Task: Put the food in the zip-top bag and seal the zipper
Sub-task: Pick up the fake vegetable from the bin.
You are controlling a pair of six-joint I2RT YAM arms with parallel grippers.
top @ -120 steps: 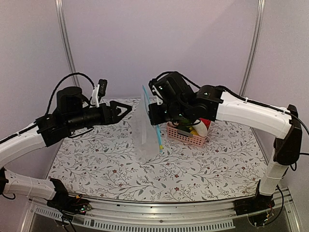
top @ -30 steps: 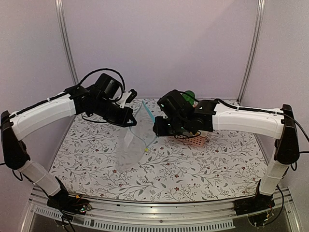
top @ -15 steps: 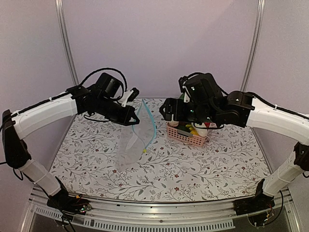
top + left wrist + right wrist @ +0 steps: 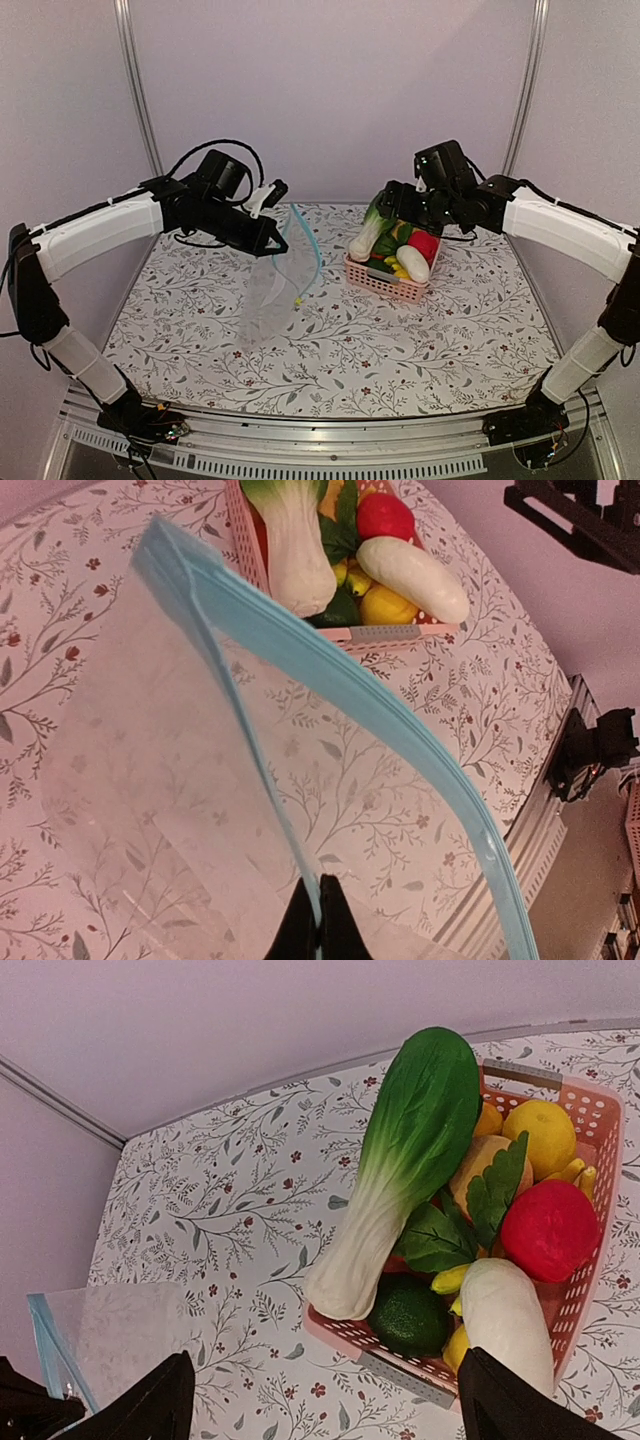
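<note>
The food lies heaped in a pink slatted plastic basket (image 4: pixel 602 1150) on the right of the table. It includes a long bok choy (image 4: pixel 400 1160) with a smooth white stem and a glossy green leaf, which leans out over the basket's rim. Beside it are a matte red round fruit (image 4: pixel 548 1230) and a pale orange round fruit (image 4: pixel 478 1165) half hidden behind a dark leaf.

The zip-top bag (image 4: pixel 150 780) is well apart to the left. It is thin, clear, crinkled film held upright over the flower-printed cloth (image 4: pixel 400 340). The zipper (image 4: pixel 330 680), a narrow light-blue ridged strip, curves along the bag's parted mouth.

The left gripper (image 4: pixel 318 920) is pinched tight on one lip of the bag, its dark fingertips pressed together on the film.

The right gripper (image 4: pixel 325 1410) hangs above the basket with its jaws spread wide. It holds nothing and touches nothing.
</note>
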